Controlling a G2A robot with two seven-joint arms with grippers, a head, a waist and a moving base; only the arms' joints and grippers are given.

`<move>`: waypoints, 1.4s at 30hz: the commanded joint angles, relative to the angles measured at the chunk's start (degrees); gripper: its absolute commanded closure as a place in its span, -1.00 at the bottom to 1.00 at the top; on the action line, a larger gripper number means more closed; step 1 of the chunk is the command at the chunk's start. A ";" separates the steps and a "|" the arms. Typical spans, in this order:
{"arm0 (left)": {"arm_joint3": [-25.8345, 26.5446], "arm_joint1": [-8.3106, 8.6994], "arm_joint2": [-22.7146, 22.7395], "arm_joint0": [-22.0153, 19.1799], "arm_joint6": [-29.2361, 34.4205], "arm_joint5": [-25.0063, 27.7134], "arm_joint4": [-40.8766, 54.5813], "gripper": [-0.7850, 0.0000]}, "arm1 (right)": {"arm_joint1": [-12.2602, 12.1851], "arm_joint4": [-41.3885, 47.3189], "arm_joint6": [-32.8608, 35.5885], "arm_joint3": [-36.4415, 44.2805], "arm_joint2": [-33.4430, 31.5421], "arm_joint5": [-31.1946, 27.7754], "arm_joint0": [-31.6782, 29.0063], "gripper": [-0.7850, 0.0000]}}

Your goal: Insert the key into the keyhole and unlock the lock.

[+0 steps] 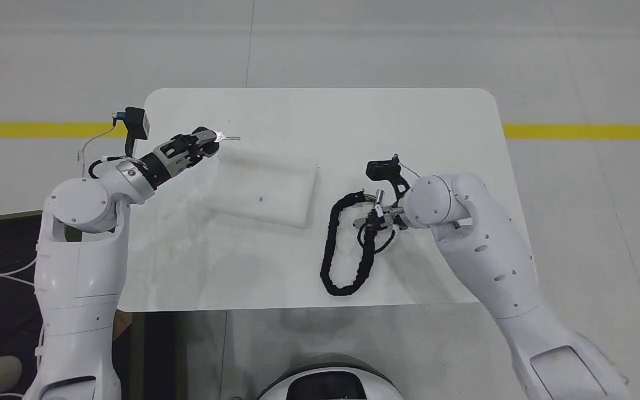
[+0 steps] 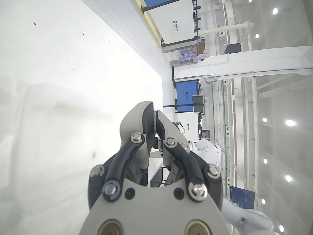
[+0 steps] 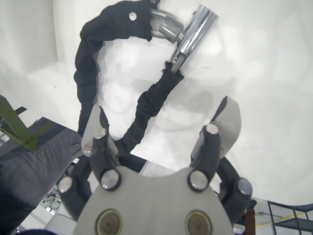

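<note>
- A white table (image 1: pixel 440 120) with rounded corners stands on a pale grey floor (image 1: pixel 320 40). A yellow line (image 1: pixel 60 129) crosses the floor behind it.
- A flat white pad (image 1: pixel 265 190) lies on the table left of centre in the top view.
- The left gripper (image 1: pixel 207 140) sits at the upper left of the table, just past the pad's far left corner.
- In the left wrist view the left gripper (image 2: pixel 154 114) has its fingers pressed together on the key (image 2: pixel 155 123), which is pinched edge-on between the dark pads.
- From above, the key (image 1: pixel 229 137) sticks out of the fingertips towards the right of the frame, above the table.
- The black fabric-sleeved chain (image 1: pixel 342 250) lies in a long loop right of the pad.
- Its chrome lock cylinder (image 3: pixel 196 31) joins the two chain ends, resting on the table.
- The right gripper (image 3: pixel 162 118) is over the upper end of the loop, near the cylinder. Its jaws are spread wide and hold nothing.
- One finger (image 3: pixel 97 123) stands just beside the sleeved chain (image 3: pixel 84 57).
- The key and the lock are well apart, with the pad between them.
</note>
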State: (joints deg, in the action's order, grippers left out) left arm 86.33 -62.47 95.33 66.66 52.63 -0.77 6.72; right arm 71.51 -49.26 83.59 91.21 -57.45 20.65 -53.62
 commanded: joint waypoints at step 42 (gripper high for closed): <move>0.00 0.00 0.00 0.00 0.00 0.00 0.00 1.00 | 2.13 5.08 -6.91 6.05 -14.72 -12.26 -8.42 1.00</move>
State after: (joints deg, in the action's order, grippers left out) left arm 86.33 -62.47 95.33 66.66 52.63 -0.77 6.72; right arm 73.57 -41.84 76.73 97.92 -73.83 8.53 -62.17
